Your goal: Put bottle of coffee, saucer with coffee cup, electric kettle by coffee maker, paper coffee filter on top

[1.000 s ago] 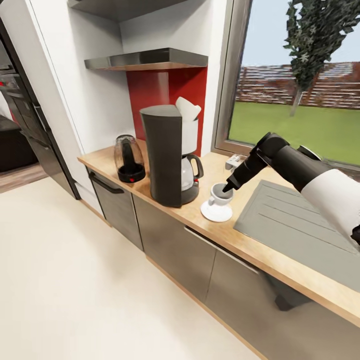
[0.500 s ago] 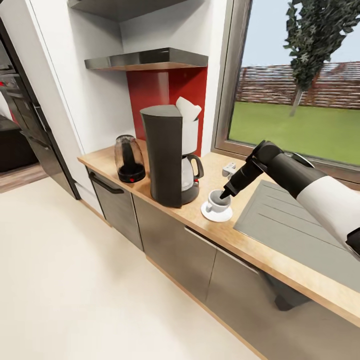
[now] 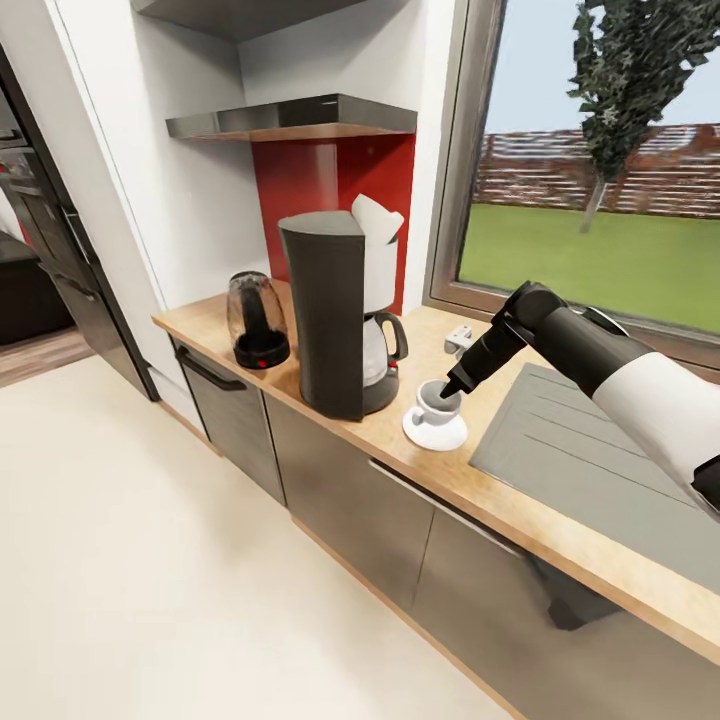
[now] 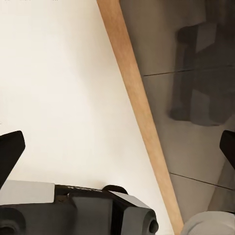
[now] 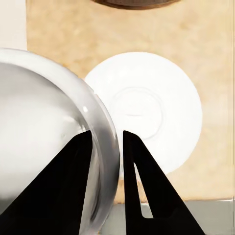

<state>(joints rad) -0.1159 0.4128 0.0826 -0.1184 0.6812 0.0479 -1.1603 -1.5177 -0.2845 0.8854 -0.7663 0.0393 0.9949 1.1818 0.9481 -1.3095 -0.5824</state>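
Sunlit by a garden window, the long light wood-grain kitchen countertop [image 3: 300,385] on grey cabinet fronts carries nearly the whole coffee station: the tall dark grey drip coffee maker [image 3: 338,310] with a white paper filter [image 3: 376,218] poking from its basket, and the rounded smoky glass electric kettle [image 3: 256,320] just beside it on the far side from me. My right gripper [image 3: 447,389] has come down over the past second, lowering the small white coffee cup [image 3: 434,398] until it now hangs above the small round flat white saucer [image 3: 435,430], right next to the machine's round base. From the right wrist camera my two dark fingers [image 5: 139,186] straddle the cup's rim [image 5: 105,147], one inside and one outside, still pinched on its wall, with the saucer [image 5: 166,122] directly beneath. I judge the cup not yet placed, with the lowering and the release left, then the coffee jar. My left gripper [image 4: 117,161] hangs spread wide and empty over the pale floor [image 4: 58,88].
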